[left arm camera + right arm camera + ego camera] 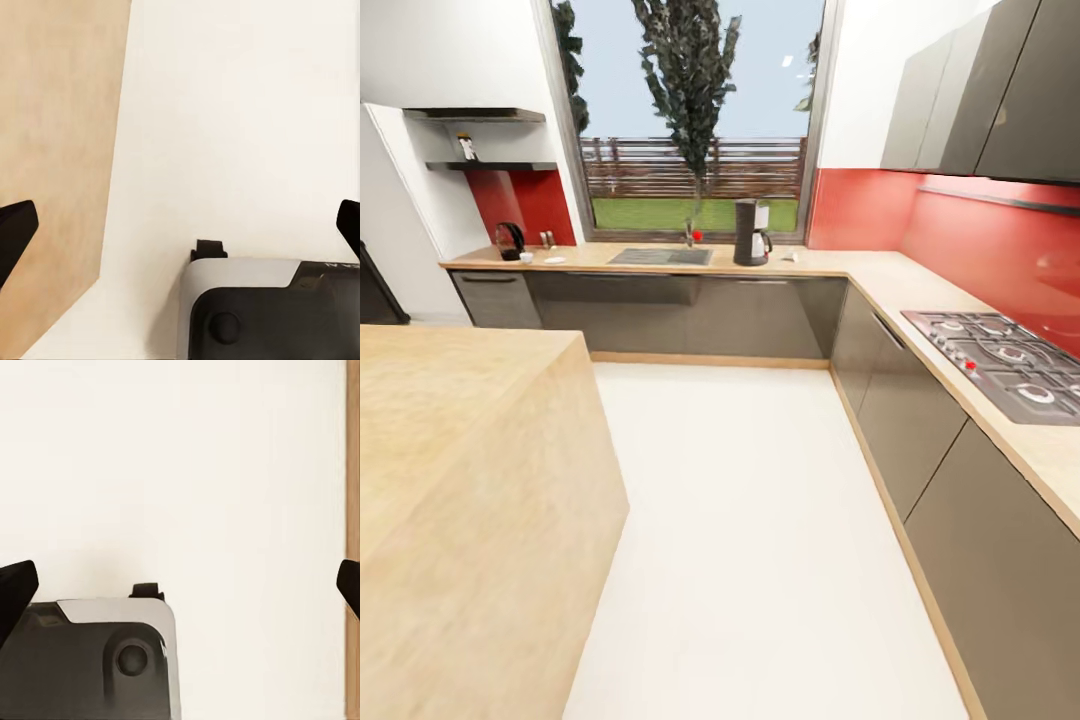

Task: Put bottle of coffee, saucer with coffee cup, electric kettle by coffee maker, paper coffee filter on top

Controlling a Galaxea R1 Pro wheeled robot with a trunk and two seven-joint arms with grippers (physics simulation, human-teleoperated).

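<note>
Far across the room, the black coffee maker (752, 232) stands on the back countertop (830, 264), right of the sink. The dark electric kettle (510, 241) sits at that counter's left end, with a small white cup (526, 257) and a flat white saucer (554, 260) beside it. A small bottle (466, 147) stands on the wall shelf (490, 166) above them. A pale item (788, 256) lies just right of the coffee maker, too small to identify. My left gripper (181, 225) and right gripper (180, 585) hang open over the white floor, holding nothing.
A wooden island (460, 470) fills the near left. A counter with a gas hob (1005, 362) runs along the right. Between them the white floor (740, 500) leads to the back counter and its sink (660, 256). The robot's base (270, 307) shows in both wrist views.
</note>
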